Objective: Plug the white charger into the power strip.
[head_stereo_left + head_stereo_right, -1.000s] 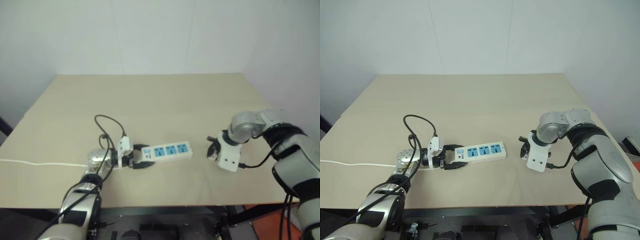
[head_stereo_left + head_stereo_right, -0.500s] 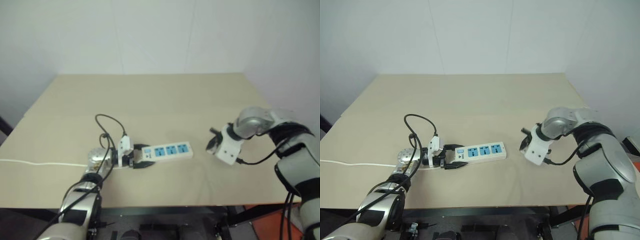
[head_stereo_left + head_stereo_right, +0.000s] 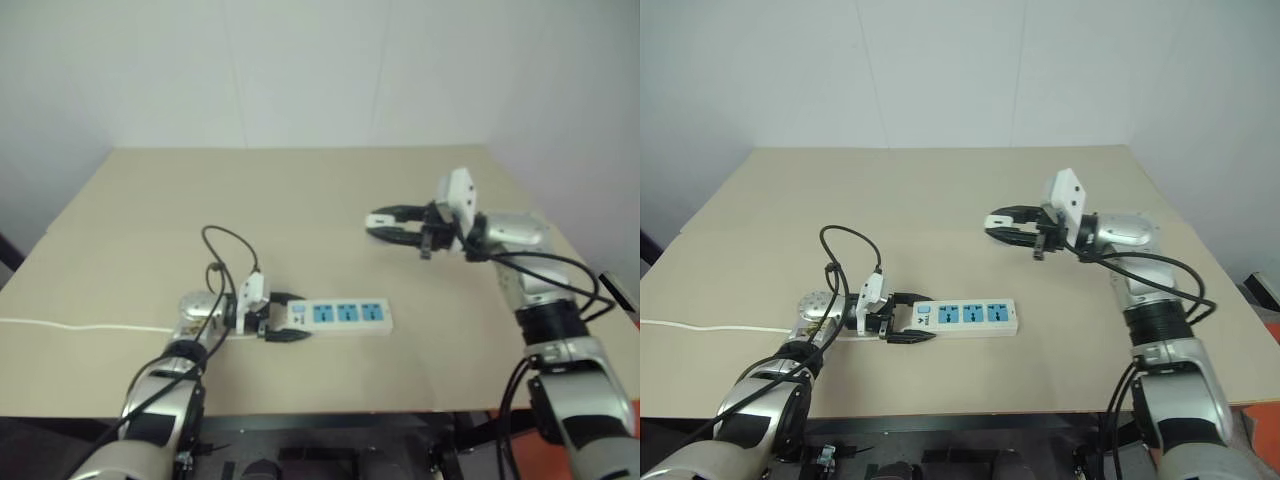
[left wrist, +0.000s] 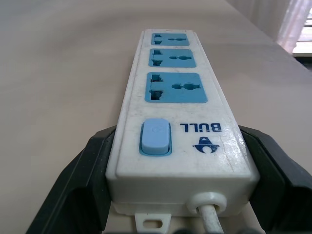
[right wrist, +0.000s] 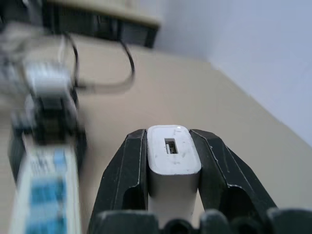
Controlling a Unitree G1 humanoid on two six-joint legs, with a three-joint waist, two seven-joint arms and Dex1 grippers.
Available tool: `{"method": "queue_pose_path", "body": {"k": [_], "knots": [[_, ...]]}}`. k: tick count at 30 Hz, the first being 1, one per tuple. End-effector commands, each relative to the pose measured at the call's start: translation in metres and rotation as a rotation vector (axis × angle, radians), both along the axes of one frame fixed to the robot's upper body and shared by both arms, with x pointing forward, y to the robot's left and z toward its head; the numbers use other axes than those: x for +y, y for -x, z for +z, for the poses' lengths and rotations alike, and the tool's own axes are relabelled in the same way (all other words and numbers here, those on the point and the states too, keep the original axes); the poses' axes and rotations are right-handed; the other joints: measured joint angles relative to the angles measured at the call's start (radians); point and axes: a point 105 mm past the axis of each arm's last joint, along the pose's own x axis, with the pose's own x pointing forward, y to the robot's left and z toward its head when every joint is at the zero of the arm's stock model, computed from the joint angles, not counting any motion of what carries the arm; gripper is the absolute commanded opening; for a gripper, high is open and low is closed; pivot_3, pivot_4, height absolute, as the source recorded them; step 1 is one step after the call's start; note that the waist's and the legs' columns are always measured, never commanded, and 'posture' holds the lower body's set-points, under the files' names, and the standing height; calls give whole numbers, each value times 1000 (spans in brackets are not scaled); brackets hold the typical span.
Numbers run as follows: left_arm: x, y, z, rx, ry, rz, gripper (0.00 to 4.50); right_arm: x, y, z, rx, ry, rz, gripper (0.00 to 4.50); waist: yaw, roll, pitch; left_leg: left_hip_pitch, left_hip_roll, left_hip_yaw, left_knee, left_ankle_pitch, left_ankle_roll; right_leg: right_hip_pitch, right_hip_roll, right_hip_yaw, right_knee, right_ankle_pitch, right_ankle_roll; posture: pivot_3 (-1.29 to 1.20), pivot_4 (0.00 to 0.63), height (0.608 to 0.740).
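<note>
Right gripper (image 5: 173, 161): your jaws are clamped on the white charger (image 5: 171, 157), one black finger against each side, its small port end facing outward. You hold it raised above the counter (image 3: 940, 190), pointing toward your left, well apart from the power strip (image 3: 965, 316).

Left gripper (image 4: 183, 190): your jaws are clamped on the switch end of the power strip, which lies flat on the counter with three blue sockets facing up. Its thin white cord (image 3: 80, 326) trails off to your left across the counter.
</note>
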Motion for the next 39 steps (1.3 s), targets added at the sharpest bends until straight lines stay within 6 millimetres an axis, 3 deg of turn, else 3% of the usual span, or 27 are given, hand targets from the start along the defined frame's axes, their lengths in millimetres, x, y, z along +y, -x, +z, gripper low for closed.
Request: {"method": "queue_pose_path", "body": {"k": [1, 5, 13, 21, 39], "knots": [[-4, 5, -7, 29, -64, -56, 3290, 18, 12, 11, 81, -105, 66, 1141, 1, 0, 0, 0, 0, 0, 0, 0, 0, 0, 0, 0, 0, 0, 0, 0, 150, 740], [-5, 4, -5, 28, -74, -61, 3290, 40, 16, -10, 246, -151, 145, 1141, 8, 0, 0, -2, 0, 0, 1, 0, 0, -1, 0, -1, 0, 0, 0, 0, 150, 740], [-4, 4, -6, 39, -74, -60, 3290, 57, 20, -45, 309, -102, 218, 1141, 10, 0, 0, -2, 0, 0, 1, 0, 0, -2, 0, -1, 0, 0, 1, 0, 150, 740], [-4, 4, -6, 40, -72, -55, 3290, 57, 16, -67, 305, -36, 211, 1141, 9, 0, 0, -2, 0, 0, 1, 0, 0, -2, 0, -1, 0, 0, 1, 0, 150, 740], [0, 2, -5, 35, -80, -44, 3290, 51, 3, -84, 319, -33, 179, 1141, 6, 0, 0, -2, 0, -1, 1, 0, 0, -2, 0, -1, 0, 0, 1, 0, 150, 740]]}}
